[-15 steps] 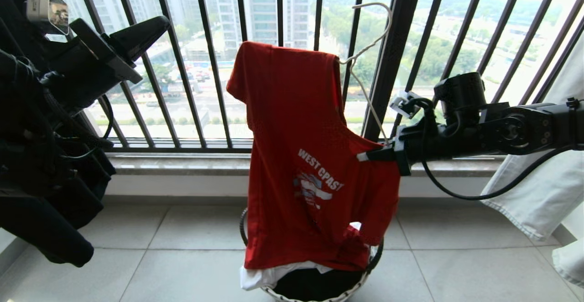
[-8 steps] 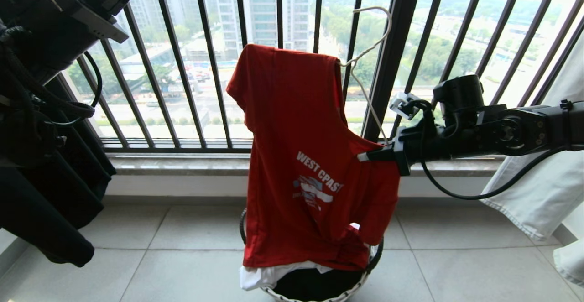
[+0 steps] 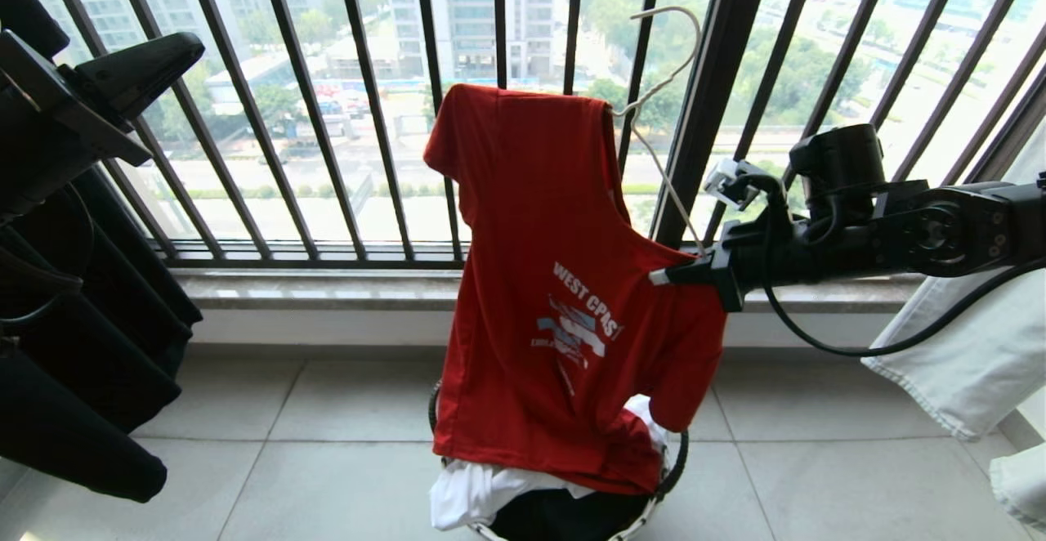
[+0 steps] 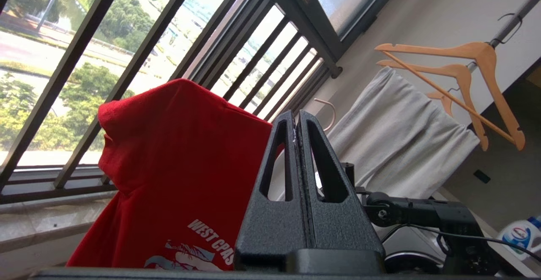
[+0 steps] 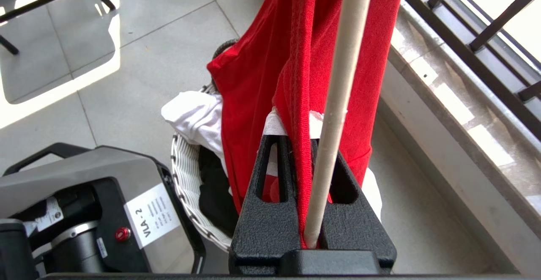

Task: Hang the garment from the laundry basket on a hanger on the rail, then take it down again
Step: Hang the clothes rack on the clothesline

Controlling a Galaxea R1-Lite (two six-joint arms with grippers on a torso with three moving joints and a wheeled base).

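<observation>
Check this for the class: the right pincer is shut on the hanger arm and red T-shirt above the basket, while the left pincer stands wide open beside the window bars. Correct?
One error: the left pincer is shut and empty, its fingers pressed together, as the left wrist view shows. The rest stands: the right pincer is shut on the hanger arm and red T-shirt above the basket.

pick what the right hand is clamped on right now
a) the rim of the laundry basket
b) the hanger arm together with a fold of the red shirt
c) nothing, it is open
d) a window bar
b: in the right wrist view the right hand is shut on the hanger rod, with red garment fabric pinched beside it.
</observation>
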